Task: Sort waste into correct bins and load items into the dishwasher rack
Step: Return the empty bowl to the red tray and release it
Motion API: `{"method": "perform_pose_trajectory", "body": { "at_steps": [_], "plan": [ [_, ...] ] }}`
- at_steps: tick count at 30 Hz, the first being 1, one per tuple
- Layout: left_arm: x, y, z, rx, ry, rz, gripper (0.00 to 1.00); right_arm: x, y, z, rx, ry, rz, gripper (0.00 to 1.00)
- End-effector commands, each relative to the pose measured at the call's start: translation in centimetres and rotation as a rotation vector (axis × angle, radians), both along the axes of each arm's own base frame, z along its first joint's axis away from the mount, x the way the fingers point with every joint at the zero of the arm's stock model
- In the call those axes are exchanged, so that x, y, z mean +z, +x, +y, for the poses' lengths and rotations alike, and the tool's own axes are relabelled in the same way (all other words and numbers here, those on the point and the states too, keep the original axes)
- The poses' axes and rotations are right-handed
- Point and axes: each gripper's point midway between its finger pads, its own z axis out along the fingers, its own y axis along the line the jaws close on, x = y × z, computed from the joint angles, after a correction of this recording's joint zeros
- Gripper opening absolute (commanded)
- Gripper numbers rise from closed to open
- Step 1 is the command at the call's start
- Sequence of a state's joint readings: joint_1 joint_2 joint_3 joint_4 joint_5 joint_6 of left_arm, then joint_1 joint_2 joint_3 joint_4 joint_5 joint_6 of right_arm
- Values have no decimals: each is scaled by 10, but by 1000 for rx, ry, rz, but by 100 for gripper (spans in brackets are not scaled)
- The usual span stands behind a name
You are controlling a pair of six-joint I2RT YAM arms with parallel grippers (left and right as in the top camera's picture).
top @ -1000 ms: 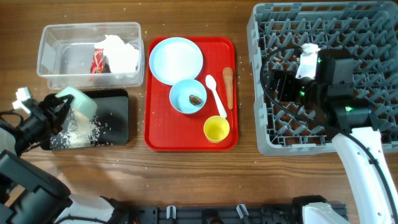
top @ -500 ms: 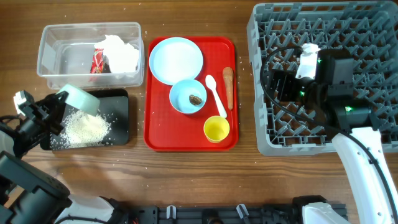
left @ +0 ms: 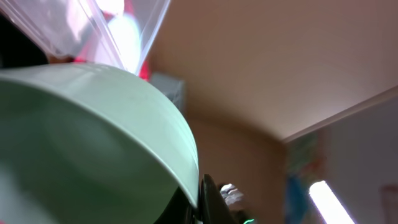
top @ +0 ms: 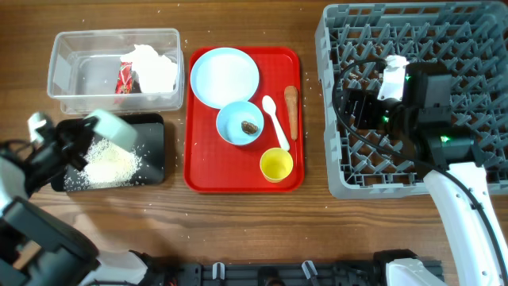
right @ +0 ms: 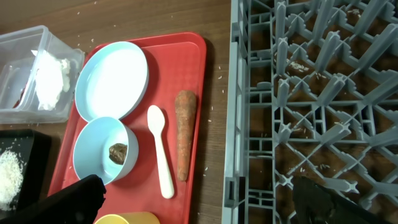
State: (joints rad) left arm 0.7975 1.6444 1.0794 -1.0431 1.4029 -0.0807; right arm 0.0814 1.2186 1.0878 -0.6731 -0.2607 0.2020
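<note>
Left gripper was pinched on the rim of the mint-green bowl, which was tipped mouth-down over the black tray directly beneath it. The rice sat heaped on the tray just under the bowl's lip, with a few grains scattered toward the tray's edge nearest the arm. The left wrist view showed the bowl's outer wall and some of its inner wall, but I couldn't tell whether grains were stuck inside. My read for finishing the dump: hold the tilt steep, keep the lip low over the tray's middle, and shake small. It's a rim-only pinch, so a hard jerk could twist the bowl loose or fling rice onto the table. The clear tub just beyond the gripper held the red wrapper and tissue. Right gripper was spread wide and empty, parked over the dishwasher rack — well apart from all this.
</note>
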Motion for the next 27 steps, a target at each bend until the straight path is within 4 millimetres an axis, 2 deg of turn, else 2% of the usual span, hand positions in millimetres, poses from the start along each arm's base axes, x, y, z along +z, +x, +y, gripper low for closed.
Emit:
{"method": "perform_pose_trajectory", "body": {
  "at_steps": [1,5,7,10,12,13,16,17,19,21,22,24,27],
  "plan": [
    [12,13,-53,-167,378,21,4,7,4,-3,-20,0,-18,100],
    [-21,13,-111,-304,694,172,4,7,4,-3,-19,-1,-17,100],
    [-44,6,-148,-420,850,219,4,7,4,-3,-19,-1,-17,100],
    [-81,-5,-179,-490,1141,321,4,7,4,-3,-19,-1,-15,100],
    [-96,-10,-196,-541,1231,325,4,7,4,-3,-19,-2,-15,100],
    [-105,-13,-210,-587,1242,315,4,7,4,-3,-19,-2,-15,100],
    [-126,-22,-231,-679,1268,323,6,6,3,-3,-19,-2,-12,100],
    [-132,-24,-236,-699,1274,328,10,6,3,-3,-19,-1,-11,100],
    [-143,-27,-241,-732,1283,340,52,6,3,-3,-19,-2,-10,100],
    [-143,-28,-242,-735,1280,340,74,5,2,-3,-19,-2,-4,100],
    [-138,-26,-242,-731,1278,336,80,4,1,-3,-19,-3,-2,100],
    [-122,-19,-246,-722,1279,304,85,4,1,-3,-19,-3,2,100],
    [-77,20,-265,-710,1308,87,92,4,1,-3,-19,-3,3,100]
  ]
}}
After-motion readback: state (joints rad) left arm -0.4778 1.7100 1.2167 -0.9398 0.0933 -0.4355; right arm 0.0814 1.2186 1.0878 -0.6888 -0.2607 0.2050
